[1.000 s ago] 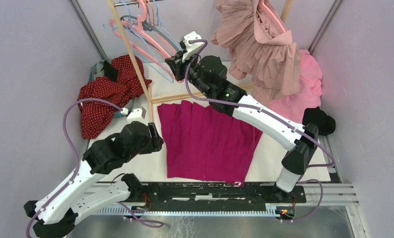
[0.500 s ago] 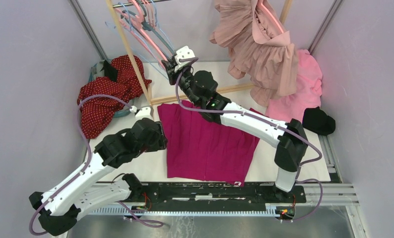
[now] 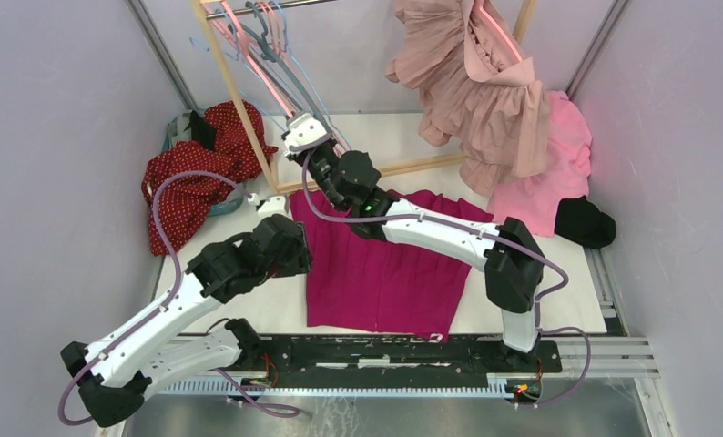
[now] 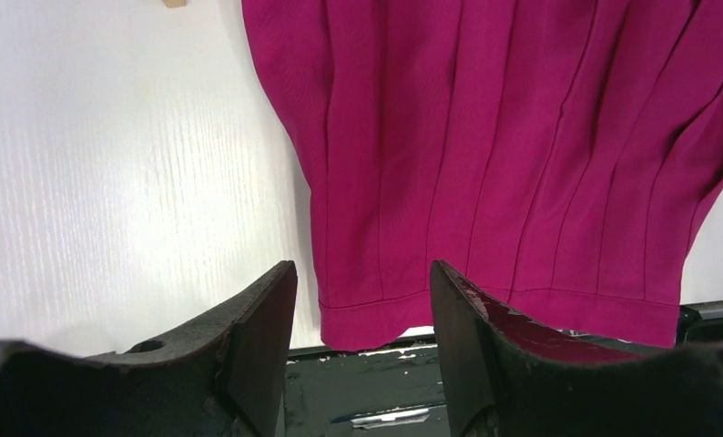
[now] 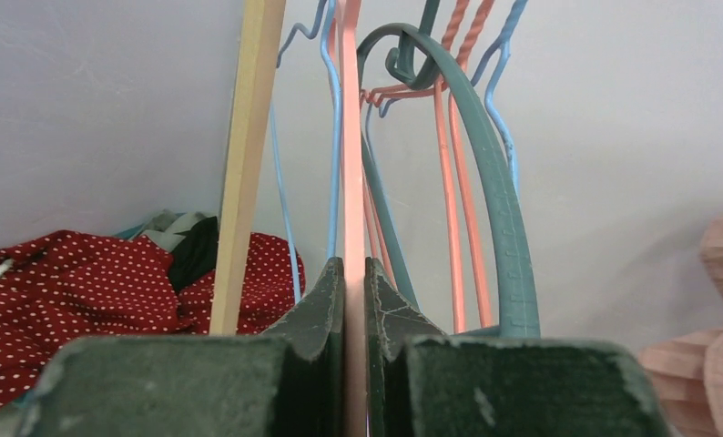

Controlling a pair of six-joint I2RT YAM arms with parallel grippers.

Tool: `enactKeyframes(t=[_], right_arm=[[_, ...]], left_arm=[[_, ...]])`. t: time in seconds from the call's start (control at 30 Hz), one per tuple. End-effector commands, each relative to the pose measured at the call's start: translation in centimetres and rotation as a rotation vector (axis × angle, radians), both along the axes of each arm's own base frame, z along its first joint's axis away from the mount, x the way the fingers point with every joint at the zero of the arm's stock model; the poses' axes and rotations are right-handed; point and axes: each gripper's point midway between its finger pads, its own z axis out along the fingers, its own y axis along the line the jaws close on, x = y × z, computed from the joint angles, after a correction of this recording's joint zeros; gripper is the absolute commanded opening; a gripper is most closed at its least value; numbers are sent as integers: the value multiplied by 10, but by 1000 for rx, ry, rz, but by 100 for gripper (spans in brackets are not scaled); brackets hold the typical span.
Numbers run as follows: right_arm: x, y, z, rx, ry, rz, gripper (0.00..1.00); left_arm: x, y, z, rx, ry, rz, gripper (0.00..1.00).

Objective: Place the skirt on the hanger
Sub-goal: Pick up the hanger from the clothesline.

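Top external view: the magenta pleated fabric skirt (image 3: 385, 264) is seen laid flat on the white desk (image 3: 239, 305), its waistband at the near edge by the black base rail (image 3: 385, 350). No hanger is on the skirt yet.

The left gripper (image 3: 290, 246) is held at the skirt's left edge. In the left wrist view its jaws are spread with nothing between them, and the waistband's corner is framed in the gap (contact with the cloth cannot be told).

The right gripper (image 5: 355, 273) is reached out to the rack at the far left. Its fingers are pressed together on the bar of a salmon-pink plastic hanger (image 5: 351, 137), pinching it. The hanger runs up among the others, with a teal plastic hanger (image 5: 494, 209) and thin light-blue hangers (image 5: 332, 109) beside it. A pale wooden rack post (image 5: 249, 137) is just to its left.

A red white-dotted garment (image 3: 194, 173) is heaped at the desk's far left. A dusty-pink ruffled garment (image 3: 481, 82) is hung at the far right, with a bright pink garment (image 3: 558, 155) behind it. A black bundle (image 3: 584, 221) lies near it.
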Motion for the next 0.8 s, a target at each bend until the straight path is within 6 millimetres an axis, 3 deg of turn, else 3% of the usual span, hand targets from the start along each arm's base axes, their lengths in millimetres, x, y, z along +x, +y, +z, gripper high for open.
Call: enactKeyframes(t=[0.0,0.33,0.63,0.77], right_arm=[[-14,-4,35,3,-148,-75,1],[-23,-30,42,65,-165,-133,1],[-28,-34,46,90,-176,-121,1],[-38,-48,45,122,-169,-103,1]], left_arm=[[7,-6,2,-16,-27,-6,62],[10,-5,-2,-14,-19,-4,62],[11,-6,-4,-10,-13,-9,62],[13,-7,-5,-12,-13,-12,62]])
